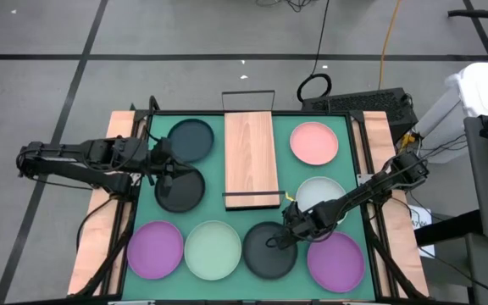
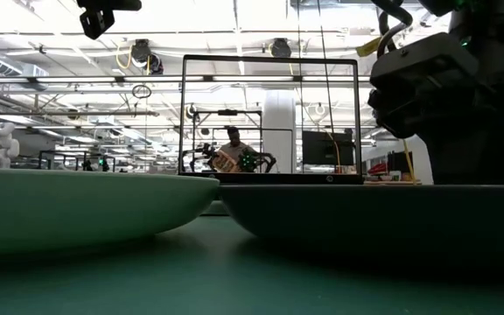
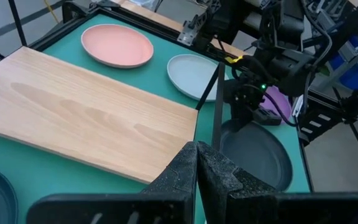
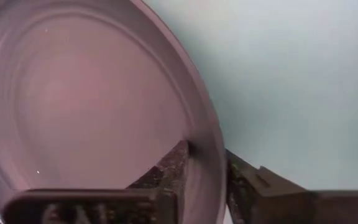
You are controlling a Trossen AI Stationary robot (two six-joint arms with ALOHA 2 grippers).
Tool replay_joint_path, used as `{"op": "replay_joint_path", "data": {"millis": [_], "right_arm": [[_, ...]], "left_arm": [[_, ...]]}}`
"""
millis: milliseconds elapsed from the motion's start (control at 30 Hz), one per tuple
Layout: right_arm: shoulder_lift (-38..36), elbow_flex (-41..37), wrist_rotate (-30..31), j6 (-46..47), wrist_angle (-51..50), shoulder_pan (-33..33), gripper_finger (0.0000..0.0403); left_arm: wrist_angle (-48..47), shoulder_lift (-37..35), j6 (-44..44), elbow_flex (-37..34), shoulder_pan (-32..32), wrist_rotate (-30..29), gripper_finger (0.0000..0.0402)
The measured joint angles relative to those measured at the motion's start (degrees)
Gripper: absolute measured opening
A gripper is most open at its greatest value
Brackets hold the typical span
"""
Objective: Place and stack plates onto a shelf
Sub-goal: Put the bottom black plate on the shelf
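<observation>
The front middle dark grey plate [image 1: 269, 250] lies flat on the green mat, and my right gripper [image 1: 285, 235] is closing on its far right rim. In the right wrist view that rim passes between the fingers of my right gripper [image 4: 205, 186]. The shelf [image 1: 251, 157], a light wood board with black wire ends, stands at the table's middle with nothing on it. My left gripper [image 1: 155, 158] hovers shut over the left side, above two dark plates [image 1: 180, 188], touching nothing. My right gripper is closing on the dark grey plate's rim [image 4: 207, 158] on the far right side. One finger [image 4: 169, 171] stands inside the plate and the other [image 4: 247, 183] outside it. The fingers come from above, slanting down from the table's right. The plate lies flat on the mat.
Around the front middle dark grey plate lie a mint plate [image 1: 213, 249], a purple plate [image 1: 337, 258] and a pale plate [image 1: 318, 193], all close by. Farther off are a pink plate [image 1: 314, 142] at the far right and another purple plate [image 1: 154, 248] at the near left. Wooden rails [image 1: 100, 220] flank the mat.
</observation>
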Motion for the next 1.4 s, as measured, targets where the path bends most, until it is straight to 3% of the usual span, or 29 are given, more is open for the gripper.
{"op": "replay_joint_path", "data": {"millis": [200, 533, 1000, 1400], "right_arm": [[-0.33, 0.02, -0.14, -0.12, 0.86, 0.08, 0.0007], [-5.44, -0.08, -0.10, -0.16, -0.24, 0.33, 0.0003], [-19.75, -0.09, -1.25, -1.53, -2.28, 0.37, 0.0001], [-30.59, -0.04, -1.64, 2.88, 4.44, 0.39, 0.0001]], "left_arm": [[0.00, 0.00, 0.18, 0.00, 0.00, 0.00, 0.0015], [-0.02, 0.00, 0.22, 0.00, 0.00, 0.00, 0.0015], [-0.01, 0.00, 0.13, 0.00, -0.01, 0.00, 0.0015], [-0.01, 0.00, 0.03, 0.00, 0.00, 0.00, 0.0015]]}}
